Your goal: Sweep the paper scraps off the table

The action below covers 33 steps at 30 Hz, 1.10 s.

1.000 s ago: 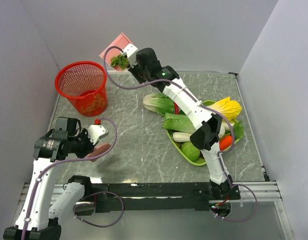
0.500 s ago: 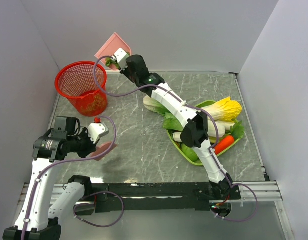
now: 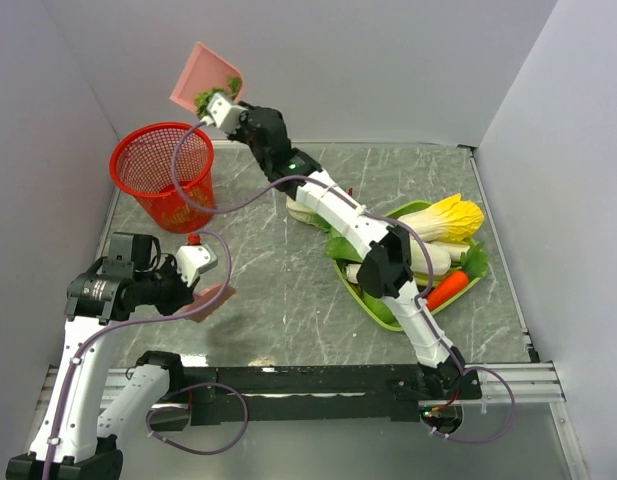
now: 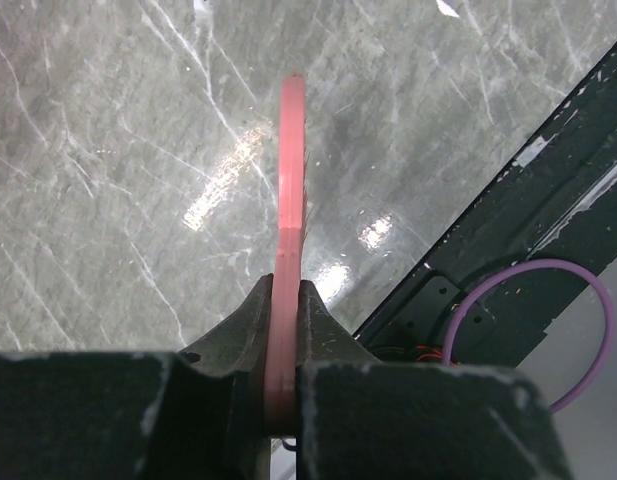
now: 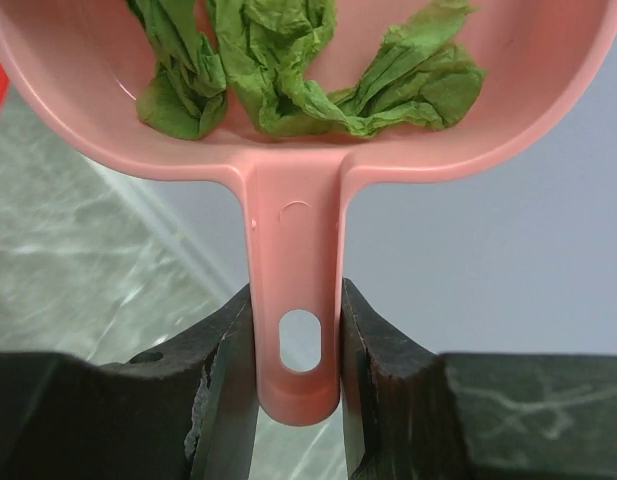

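My right gripper (image 3: pixel 221 108) is shut on the handle of the pink dustpan (image 3: pixel 202 70), held high at the back left, just above and behind the red mesh basket (image 3: pixel 163 175). Dark green paper scraps (image 3: pixel 210 96) lie in the pan; the right wrist view shows them crumpled (image 5: pixel 288 60) in the pan (image 5: pixel 78 90), with the jaws (image 5: pixel 296 340) clamped on the handle. My left gripper (image 3: pixel 195 298) is shut on a flat pink scraper (image 3: pixel 214 296), seen edge-on in the left wrist view (image 4: pixel 291 180), above the grey-green marble table (image 3: pixel 278 290). No loose scraps show on the table.
A lime green tray (image 3: pixel 357 292) with toy vegetables sits at the right, with a yellow cabbage (image 3: pixel 450 215), a carrot (image 3: pixel 450 285) and green cabbages (image 3: pixel 313 208) spilling towards the middle. Grey walls close three sides. The metal frame (image 4: pixel 508 230) runs along the near edge.
My right arm has swung the dustpan with the scraps up and to the left, from behind the table's back edge to above the red basket's far rim. The left arm has stayed put.
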{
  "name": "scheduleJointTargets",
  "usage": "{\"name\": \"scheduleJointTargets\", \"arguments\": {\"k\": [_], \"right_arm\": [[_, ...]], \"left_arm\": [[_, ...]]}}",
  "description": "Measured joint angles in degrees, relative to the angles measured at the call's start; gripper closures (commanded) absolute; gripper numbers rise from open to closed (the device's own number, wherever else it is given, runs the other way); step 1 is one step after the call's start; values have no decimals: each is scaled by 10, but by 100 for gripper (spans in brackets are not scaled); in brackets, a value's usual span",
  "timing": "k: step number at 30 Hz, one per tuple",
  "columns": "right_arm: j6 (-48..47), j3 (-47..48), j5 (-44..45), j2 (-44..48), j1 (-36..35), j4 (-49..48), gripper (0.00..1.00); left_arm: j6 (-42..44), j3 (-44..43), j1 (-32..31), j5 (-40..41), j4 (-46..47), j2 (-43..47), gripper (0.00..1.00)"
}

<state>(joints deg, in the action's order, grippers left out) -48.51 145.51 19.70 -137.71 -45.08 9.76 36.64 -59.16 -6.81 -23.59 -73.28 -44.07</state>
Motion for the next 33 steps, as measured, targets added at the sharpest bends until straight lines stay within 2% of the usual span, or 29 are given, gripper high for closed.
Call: {"name": "scheduleJointTargets", "arguments": {"k": [4, 8, 11, 19, 28, 33], "right_arm": [[-123, -5, -13, -24, -26, -91, 100], [-256, -52, -54, -39, -45, -173, 100], [-308, -53, -67, -68, -53, -196, 100], [-295, -45, 1, -75, -22, -197, 100], [-237, -58, 62, -67, 0, -189, 100], [-173, -80, 76, -44, 2, -147, 100]], "left_arm": [[-4, 0, 4, -10, 1, 1, 99], [-11, 0, 7, -23, 2, 0, 99], [-15, -1, 9, -30, 2, -1, 99], [-18, -6, 11, -42, 7, -6, 99], [-18, -6, 12, -45, 16, -19, 99], [-23, -7, 12, -45, 19, -19, 99]]}}
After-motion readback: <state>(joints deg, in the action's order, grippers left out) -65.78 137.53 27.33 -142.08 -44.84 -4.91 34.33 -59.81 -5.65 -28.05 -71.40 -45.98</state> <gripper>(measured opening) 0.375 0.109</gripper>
